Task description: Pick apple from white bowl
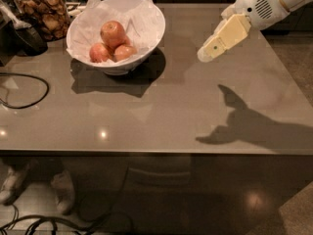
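The gripper [205, 54] hangs in the air over the right rear part of the table [156, 126], empty, its cream-coloured tip angled down and to the left from the white arm housing [261, 4] at the upper right corner. From this angle it shows as one pale wedge, so I cannot tell whether it is open or closed. It touches nothing, and its dark shadow [244, 124] lies on the tabletop nearer the front edge.

Well apart from it, to the left, the white bowl [120, 68] stands upright on the table's rear left part. It is lined with crinkled white paper [144, 21] that rises above the rim in peaks. Three apples rest on the paper inside. The apple [112, 32], the largest and reddish-pink with a paler blush, sits highest, towards the back. Two smaller apples lie touching it in front, one on the left [99, 53] and one on the right [124, 52].

Behind the bowl, at the far left corner, a glass jar [41, 11] holds brown snacks. A black cable [47, 87] loops across the table's left edge
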You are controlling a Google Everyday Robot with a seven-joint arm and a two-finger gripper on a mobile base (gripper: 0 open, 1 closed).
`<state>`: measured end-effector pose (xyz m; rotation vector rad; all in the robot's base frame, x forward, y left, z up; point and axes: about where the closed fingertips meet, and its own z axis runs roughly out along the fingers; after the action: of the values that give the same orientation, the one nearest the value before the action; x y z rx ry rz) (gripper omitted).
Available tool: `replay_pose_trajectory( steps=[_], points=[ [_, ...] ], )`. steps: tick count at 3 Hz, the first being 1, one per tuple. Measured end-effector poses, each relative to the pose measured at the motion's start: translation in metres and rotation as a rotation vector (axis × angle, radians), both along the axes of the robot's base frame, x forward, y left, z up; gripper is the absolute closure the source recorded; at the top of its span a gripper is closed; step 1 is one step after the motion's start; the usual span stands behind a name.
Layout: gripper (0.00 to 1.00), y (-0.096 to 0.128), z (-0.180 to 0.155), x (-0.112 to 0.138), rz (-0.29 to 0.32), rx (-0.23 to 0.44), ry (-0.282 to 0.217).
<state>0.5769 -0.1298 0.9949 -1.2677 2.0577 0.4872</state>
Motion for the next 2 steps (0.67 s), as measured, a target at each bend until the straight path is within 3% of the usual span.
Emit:
replay_pose_trajectory(
  steps=[2],
  points=[
    [0.0,0.051,-0.012,0.041,0.015,0.125,-0.046]
  ],
)
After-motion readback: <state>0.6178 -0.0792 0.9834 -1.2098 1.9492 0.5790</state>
